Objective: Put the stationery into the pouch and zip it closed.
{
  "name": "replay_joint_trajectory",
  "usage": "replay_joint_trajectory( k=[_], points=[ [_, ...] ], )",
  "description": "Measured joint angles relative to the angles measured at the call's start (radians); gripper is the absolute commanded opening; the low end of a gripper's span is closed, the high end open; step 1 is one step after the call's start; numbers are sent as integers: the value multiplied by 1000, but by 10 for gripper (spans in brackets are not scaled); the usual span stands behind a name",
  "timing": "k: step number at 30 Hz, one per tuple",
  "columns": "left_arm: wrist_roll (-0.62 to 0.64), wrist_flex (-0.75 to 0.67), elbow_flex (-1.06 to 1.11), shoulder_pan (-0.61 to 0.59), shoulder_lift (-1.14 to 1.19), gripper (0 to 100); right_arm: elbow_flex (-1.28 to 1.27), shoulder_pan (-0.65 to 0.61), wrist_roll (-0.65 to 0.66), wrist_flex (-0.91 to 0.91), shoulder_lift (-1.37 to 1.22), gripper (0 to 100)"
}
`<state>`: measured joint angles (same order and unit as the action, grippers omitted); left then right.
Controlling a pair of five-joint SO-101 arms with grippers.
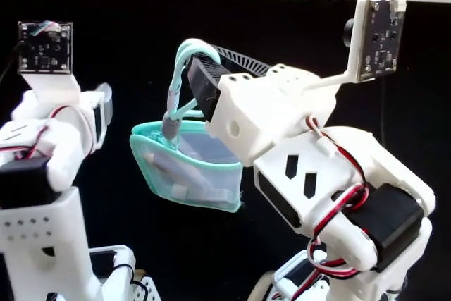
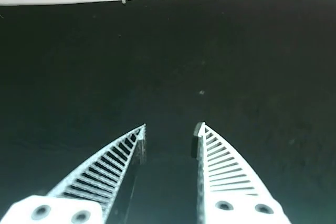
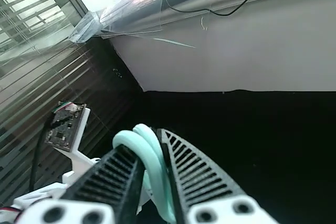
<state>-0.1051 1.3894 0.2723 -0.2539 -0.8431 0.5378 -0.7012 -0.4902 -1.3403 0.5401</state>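
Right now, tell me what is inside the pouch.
Through the see-through wall of the pouch, a few pale pieces lie low inside; what they are is unclear. Its upper corner by the right claw, which grips the strap, is covered by that arm.

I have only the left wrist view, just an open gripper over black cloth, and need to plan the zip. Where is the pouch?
Observer: The right gripper is shut on its teal loop; the pouch hangs from that, lifted.
Operator: Is anything inside yet?
Observer: Yes, pale items show through the mesh side; I can't tell what they are.
Operator: Is my gripper near it?
Observer: The left gripper is off to one side of the pouch, apart from it, not touching.
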Motion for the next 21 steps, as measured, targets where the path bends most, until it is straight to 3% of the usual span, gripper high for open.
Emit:
replay_joint_trajectory(
  k=[7, 21],
  points=[
    [-192, 186, -103, -40, -2, 175, 0, 31, 0, 0, 0, 5],
    [-661, 354, -104, -40, -2, 175, 0, 40, 0, 0, 0, 5]
  ],
)
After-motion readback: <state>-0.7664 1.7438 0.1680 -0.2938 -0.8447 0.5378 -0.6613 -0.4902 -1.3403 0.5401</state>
